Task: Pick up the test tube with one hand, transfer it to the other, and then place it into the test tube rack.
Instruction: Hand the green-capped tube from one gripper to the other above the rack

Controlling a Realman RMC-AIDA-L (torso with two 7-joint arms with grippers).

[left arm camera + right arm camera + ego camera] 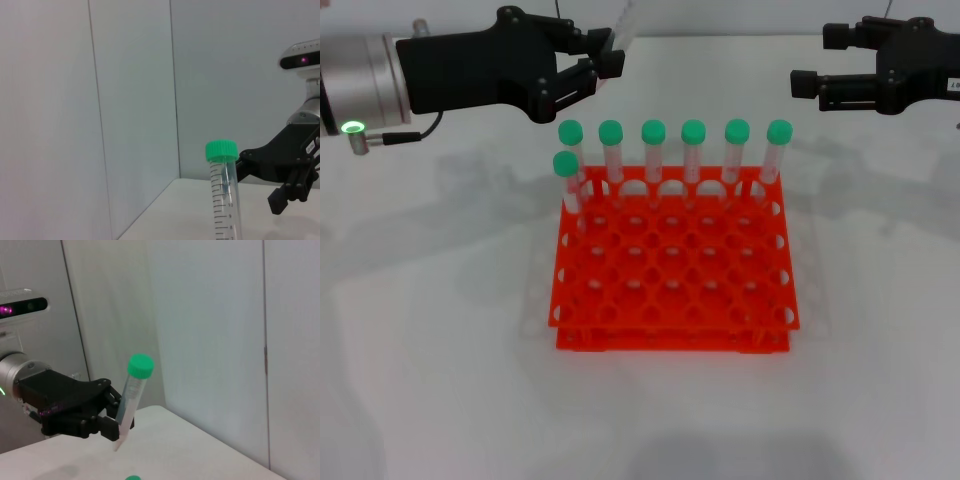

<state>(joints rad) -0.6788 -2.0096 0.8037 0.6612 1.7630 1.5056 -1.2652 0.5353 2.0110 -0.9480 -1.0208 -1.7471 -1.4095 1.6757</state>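
Observation:
My left gripper [605, 60], black and unlabelled on a silver wrist with a green light, is shut on the lower part of the test tube [626, 28] and holds it in the air behind the rack's back left. The tube stands tilted with its green cap up, and it also shows in the left wrist view [224, 190] and the right wrist view [131, 395]. My right gripper [825, 60], black with a white label, is open and empty at the same height to the right, well apart from the tube. The orange-red test tube rack [670, 335] sits on the table below.
Several green-capped tubes stand in the rack: a full row along the back [693, 150] and one [567, 180] at the left of the second row. The other holes are free. White walls stand behind the white table [880, 380].

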